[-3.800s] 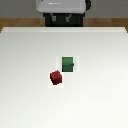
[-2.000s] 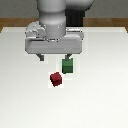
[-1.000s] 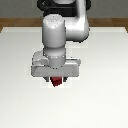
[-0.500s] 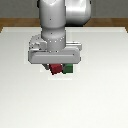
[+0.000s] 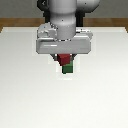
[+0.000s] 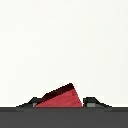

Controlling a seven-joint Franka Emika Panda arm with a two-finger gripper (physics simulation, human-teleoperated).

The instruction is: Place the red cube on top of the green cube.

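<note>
**Red cube carried toward the green one**

The gripper (image 5: pixel 64 56) has moved since half a second ago; its jaws stay closed on the red cube (image 5: pixel 63 59), held between them; the green cube (image 5: pixel 67 68) now sits lower and a little to the right; release isn't near yet.

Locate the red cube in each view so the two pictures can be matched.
Exterior view: the red cube sits just under the claw, above and a little left of the green cube, near the middle of the picture.
Wrist view: the red cube is held between the claw's fingertips; the green cube is not in view.
Shared landmark: the white table.
</note>
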